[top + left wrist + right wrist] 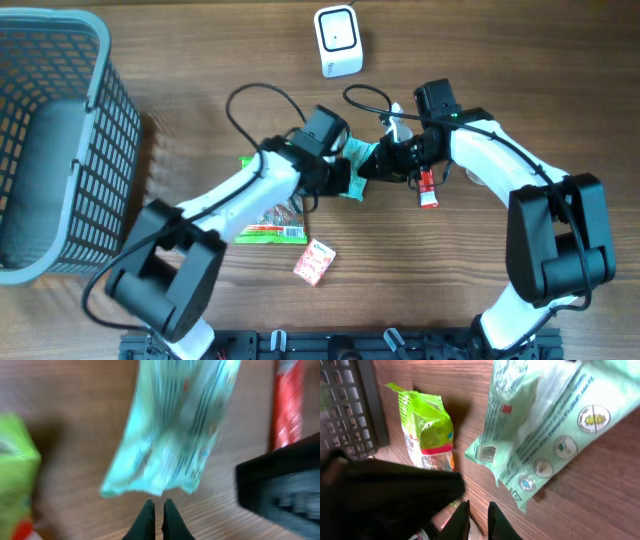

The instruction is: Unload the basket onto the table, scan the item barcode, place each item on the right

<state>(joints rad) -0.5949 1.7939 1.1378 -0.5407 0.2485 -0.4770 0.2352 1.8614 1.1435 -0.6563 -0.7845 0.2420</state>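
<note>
A teal wipes packet (360, 156) lies crumpled on the wooden table between my two grippers. In the right wrist view the packet (545, 425) shows its printed back, with a small barcode (487, 453) at its lower left corner. My left gripper (343, 176) is shut and empty; in its own view its fingertips (156, 509) sit just below the blurred packet (175, 425). The right gripper (378, 163) faces it from the other side, and in its own view its jaws (475, 516) stand almost together with nothing between them. The white scanner (338, 40) stands at the back.
A grey mesh basket (60, 150) fills the left side. A green snack packet (270, 226) and a small pink packet (313, 263) lie near the left arm. A red stick packet (427, 188) lies under the right arm. Cables loop behind the grippers.
</note>
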